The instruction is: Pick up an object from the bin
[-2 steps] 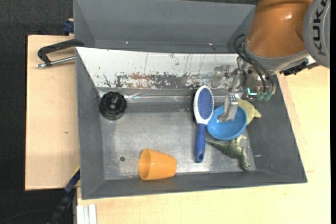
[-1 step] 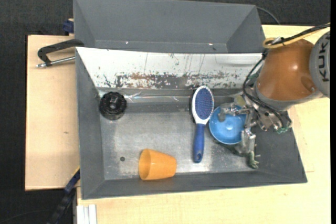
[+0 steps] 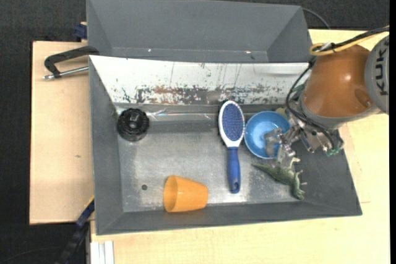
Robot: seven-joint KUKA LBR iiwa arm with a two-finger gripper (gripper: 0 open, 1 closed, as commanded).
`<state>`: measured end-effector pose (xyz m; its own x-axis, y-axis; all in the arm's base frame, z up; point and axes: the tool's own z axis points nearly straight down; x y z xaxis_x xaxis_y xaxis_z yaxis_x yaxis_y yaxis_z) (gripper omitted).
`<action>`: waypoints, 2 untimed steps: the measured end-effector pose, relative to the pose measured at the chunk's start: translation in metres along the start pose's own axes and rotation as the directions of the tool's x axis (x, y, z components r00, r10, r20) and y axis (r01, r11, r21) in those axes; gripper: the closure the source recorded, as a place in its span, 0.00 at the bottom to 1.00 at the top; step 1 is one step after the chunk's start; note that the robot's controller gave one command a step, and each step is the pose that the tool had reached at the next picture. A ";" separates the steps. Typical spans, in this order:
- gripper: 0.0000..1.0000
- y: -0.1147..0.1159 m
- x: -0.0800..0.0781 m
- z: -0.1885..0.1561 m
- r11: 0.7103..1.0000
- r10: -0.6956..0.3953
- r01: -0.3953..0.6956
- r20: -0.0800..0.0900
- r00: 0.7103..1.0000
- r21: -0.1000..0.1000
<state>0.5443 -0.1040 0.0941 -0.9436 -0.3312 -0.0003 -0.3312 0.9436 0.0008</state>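
Observation:
My gripper (image 3: pixel 286 148) hangs low at the right side of the bin, between a blue bowl (image 3: pixel 261 130) and a green toy dinosaur (image 3: pixel 286 175). Its metal fingers reach down at the bowl's right rim, just above the dinosaur's back. Whether they touch either thing is unclear. A blue and white hairbrush (image 3: pixel 232 140) lies upright in the picture just left of the bowl, bristle head toward the back wall.
An orange cup (image 3: pixel 184 193) lies on its side near the front wall. A black round knob-like thing (image 3: pixel 132 123) sits at the back left. The floor between them is bare metal. The arm's orange cover overhangs the right rim.

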 end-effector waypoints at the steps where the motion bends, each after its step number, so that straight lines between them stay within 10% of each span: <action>1: 1.00 -0.016 -0.016 -0.174 0.999 0.052 -0.053 0.010 0.999 0.005; 2: 1.00 0.001 -0.017 -0.195 0.960 -0.280 0.280 0.008 0.960 0.007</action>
